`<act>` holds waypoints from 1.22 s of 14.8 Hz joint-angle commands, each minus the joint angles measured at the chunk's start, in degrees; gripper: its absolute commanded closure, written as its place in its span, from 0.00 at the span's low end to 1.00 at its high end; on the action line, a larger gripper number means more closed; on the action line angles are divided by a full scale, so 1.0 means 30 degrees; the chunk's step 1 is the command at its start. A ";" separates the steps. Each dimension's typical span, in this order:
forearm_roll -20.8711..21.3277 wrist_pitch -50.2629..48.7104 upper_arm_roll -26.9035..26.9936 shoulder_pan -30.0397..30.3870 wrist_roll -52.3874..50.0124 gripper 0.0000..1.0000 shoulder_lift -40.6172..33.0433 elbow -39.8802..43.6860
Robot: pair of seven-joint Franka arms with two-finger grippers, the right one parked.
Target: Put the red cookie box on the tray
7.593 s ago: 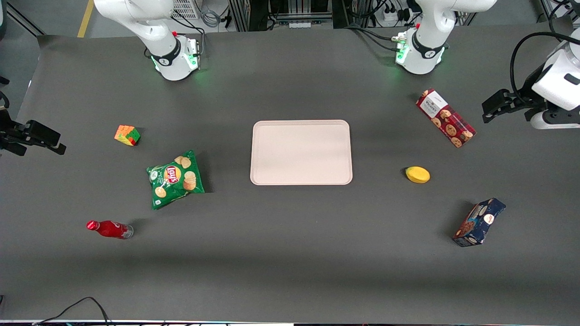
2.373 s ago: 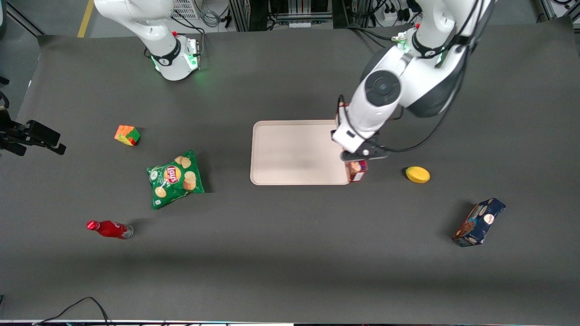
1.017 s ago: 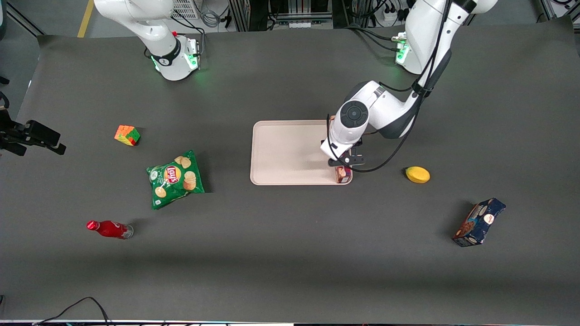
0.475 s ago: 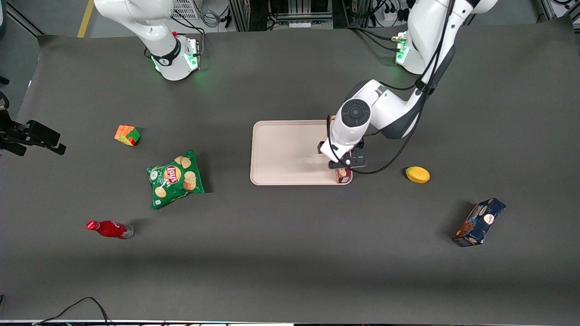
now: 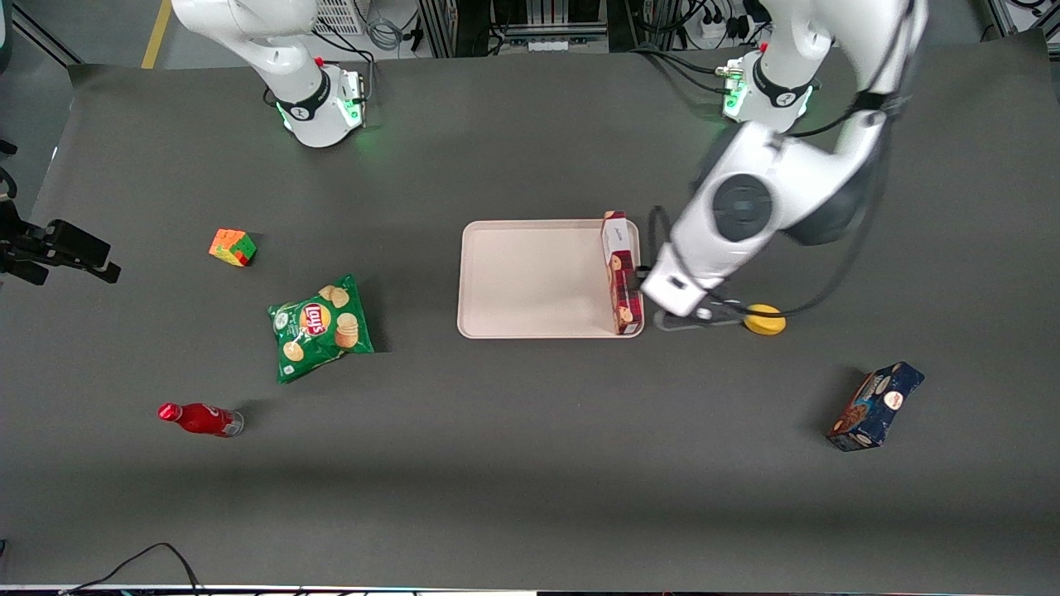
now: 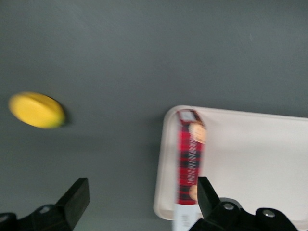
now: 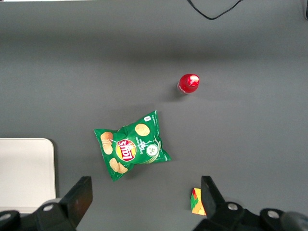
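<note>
Starting toward the parked arm's end of the surface (image 5: 530, 463): the cube (image 5: 233, 247), chips (image 5: 321, 326) and bottle (image 5: 199, 419) lie well away from the end effector, out of play. Next, the tray (image 5: 530, 281), and the red box (image 5: 621, 271) stands on its long narrow edge inside it, tight along the rim nearest the end effector. The end effector (image 5: 696, 319) hangs just beside that rim, over bare surface, fingers (image 6: 72, 199) spread wide with nothing between them, clear of the box. The lemon (image 5: 763, 319) sits right beside it, the blue box (image 5: 876, 406) farther out and nearer the camera. The placing looks done, but that box is perched on a thin edge against a low rim. Any brush from the arm as it moves could tip it out onto the surface, and a low sweep could knock the lemon rolling.
</note>
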 commanded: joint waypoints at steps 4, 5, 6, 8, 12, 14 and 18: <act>-0.0336 -0.3960 0.4398 0.1271 0.5174 0.00 -0.3622 0.1864; -0.0306 -0.4751 0.4984 0.1417 0.5792 0.00 -0.4062 0.2275; -0.0277 -0.5571 0.5425 0.1476 0.6175 0.00 -0.4560 0.2512; 0.0655 -0.6688 0.6130 0.1622 0.6383 0.00 -0.5468 0.2747; 0.1393 -0.6898 0.6598 0.2063 0.8724 0.00 -0.6643 0.2837; 0.1393 -0.7101 0.6631 0.2034 0.9194 0.00 -0.7052 0.2836; 0.1422 -0.7803 0.6280 0.1975 0.9518 0.00 -0.7815 0.2807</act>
